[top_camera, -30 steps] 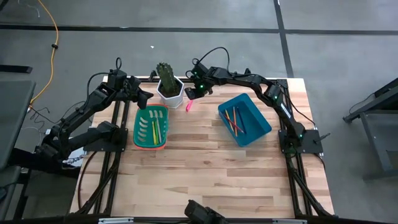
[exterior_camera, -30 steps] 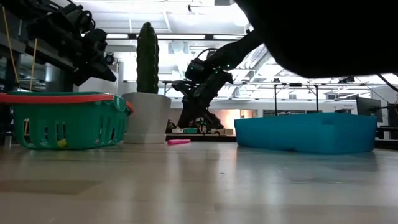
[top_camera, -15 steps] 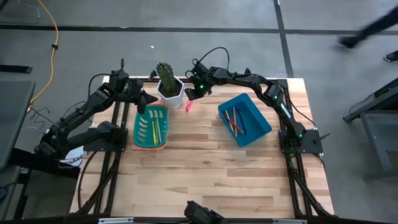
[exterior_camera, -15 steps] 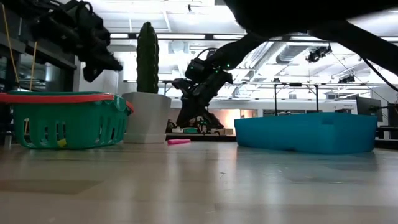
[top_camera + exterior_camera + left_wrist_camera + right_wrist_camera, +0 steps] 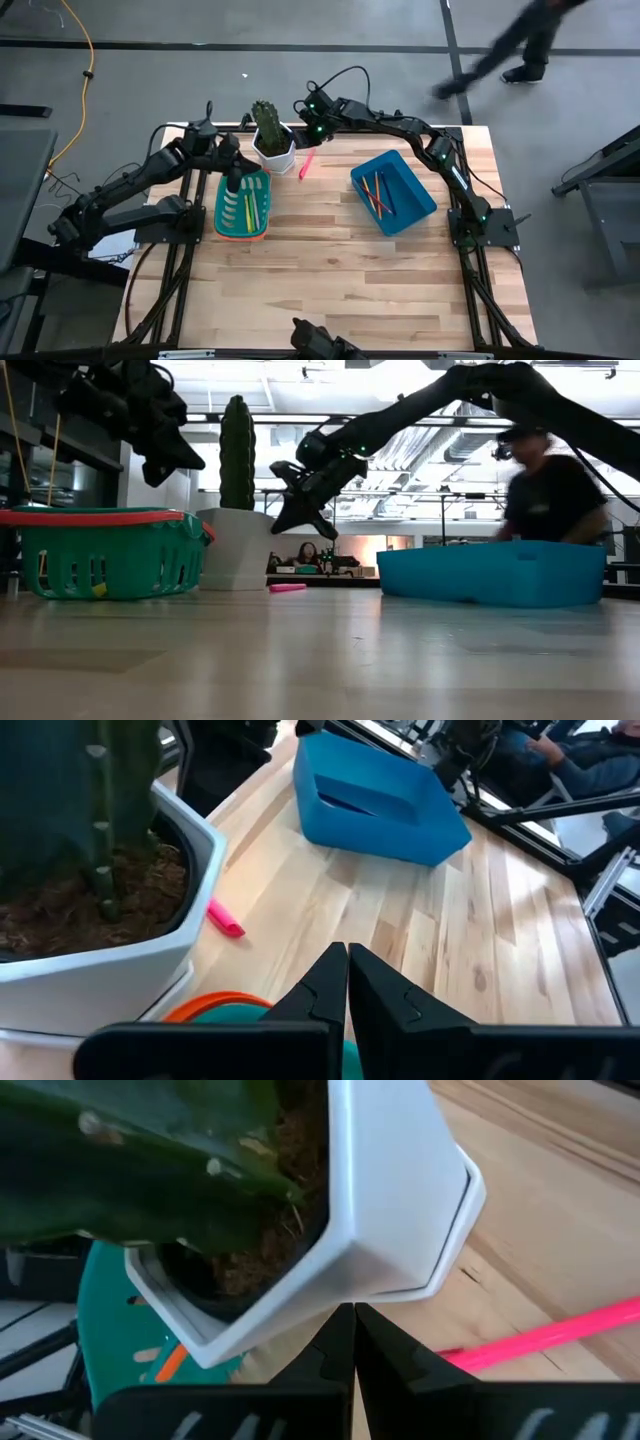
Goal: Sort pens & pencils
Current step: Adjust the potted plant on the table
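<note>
high: straight down, far | low: level at tabletop [image 5: 320, 650] | wrists: close | all share cactus pot [image 5: 274, 148]

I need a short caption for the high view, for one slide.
Both shut grippers, left and right, flank the potted cactus; a pink pen lies on the table between green basket and blue bin.
</note>
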Controlling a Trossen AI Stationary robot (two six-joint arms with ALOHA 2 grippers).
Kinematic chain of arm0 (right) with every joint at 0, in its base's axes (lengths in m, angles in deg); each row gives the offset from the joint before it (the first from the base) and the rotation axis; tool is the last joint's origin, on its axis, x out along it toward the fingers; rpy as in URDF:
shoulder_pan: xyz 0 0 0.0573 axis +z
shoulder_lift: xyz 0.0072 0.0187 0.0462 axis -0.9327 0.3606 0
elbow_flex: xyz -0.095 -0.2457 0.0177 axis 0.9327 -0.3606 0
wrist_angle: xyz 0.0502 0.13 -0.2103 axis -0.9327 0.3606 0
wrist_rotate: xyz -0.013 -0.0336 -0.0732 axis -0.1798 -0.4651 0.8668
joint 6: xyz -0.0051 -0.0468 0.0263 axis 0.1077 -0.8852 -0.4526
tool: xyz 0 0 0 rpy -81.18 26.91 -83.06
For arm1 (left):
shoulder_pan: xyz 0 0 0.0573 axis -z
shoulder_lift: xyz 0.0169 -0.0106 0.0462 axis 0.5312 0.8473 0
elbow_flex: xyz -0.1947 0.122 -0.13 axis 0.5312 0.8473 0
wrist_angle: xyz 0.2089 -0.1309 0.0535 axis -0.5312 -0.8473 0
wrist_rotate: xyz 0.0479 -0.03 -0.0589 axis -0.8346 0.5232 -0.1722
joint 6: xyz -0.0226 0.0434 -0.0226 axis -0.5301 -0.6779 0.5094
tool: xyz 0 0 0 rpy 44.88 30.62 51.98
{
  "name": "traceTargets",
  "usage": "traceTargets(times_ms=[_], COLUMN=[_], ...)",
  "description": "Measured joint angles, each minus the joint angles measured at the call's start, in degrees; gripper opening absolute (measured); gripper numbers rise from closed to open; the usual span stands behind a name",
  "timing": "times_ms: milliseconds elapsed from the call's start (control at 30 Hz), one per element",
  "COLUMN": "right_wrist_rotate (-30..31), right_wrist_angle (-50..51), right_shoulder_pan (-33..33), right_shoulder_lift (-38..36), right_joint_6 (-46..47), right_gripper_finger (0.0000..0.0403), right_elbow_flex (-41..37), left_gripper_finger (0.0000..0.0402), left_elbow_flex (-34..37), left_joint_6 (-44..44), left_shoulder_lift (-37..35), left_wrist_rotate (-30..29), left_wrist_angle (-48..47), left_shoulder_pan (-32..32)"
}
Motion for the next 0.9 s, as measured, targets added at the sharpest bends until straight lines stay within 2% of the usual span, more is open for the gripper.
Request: traceTargets(times_ms=[467, 767, 900], right_wrist_rotate=[-1.3, -6.4, -5.5], right_wrist_angle=[-3.9, -8.6, -9.8], right_shoulder_pan=[0.9, 2.2, 3.4], right_shoulder_lift=[0.1, 2.5, 2.4], right_joint_6=[1.4, 4.5, 4.0], right_gripper_finger=[0.0000, 0.0000, 0.0000], right_elbow_flex=[0.1, 0.1, 0.1], left_gripper_finger=[0.0003, 0.0003, 0.0003], left_elbow_flex=[0.0, 0.0, 0.0], left_joint_6=[0.1, 0.0, 0.0], left_shoulder_lift=[-1.7, -1.7, -1.7], left_wrist_rotate=[-0.3, -0.3, -0.3], left_wrist_angle=[0.0, 0.0, 0.0], left_shoulder_pan=[0.0, 0.0, 0.0])
